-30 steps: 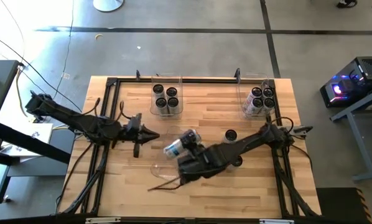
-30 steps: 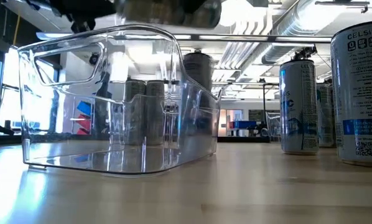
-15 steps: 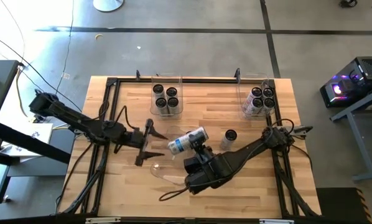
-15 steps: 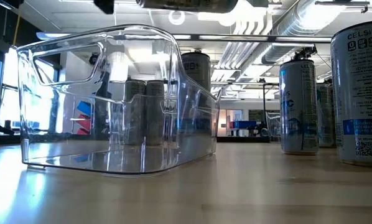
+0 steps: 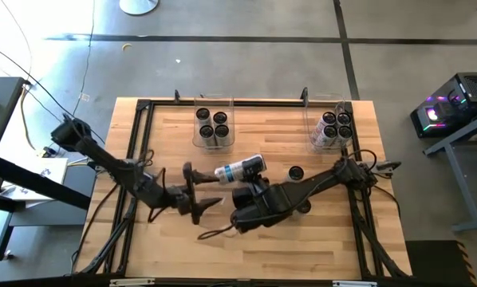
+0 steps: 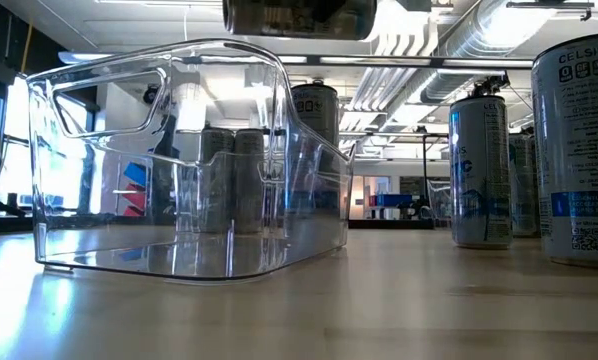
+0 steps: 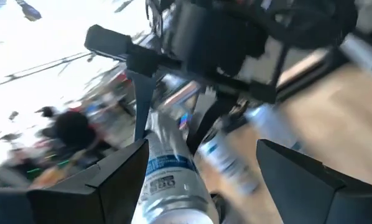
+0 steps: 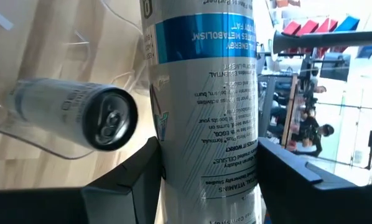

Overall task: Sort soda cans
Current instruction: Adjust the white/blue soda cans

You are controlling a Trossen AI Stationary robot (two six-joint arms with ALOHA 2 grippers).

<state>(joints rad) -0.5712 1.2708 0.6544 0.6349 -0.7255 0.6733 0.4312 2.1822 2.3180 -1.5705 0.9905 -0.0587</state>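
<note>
A silver-white can [image 8: 201, 112] banded in bright blue with dark print was seen between the black fingers [image 8: 120, 186] of the right gripper [image 5: 250, 185]. Beside it, a second can [image 8: 74, 121] was shown silver with a dark top. The table [image 5: 262, 131] was pale striped wood.

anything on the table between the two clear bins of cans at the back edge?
High view: nothing. Bare wood separates the left clear plastic bin from the right clear plastic bin. Two upright dark-topped cans stand nearer, outside that stretch.
</note>
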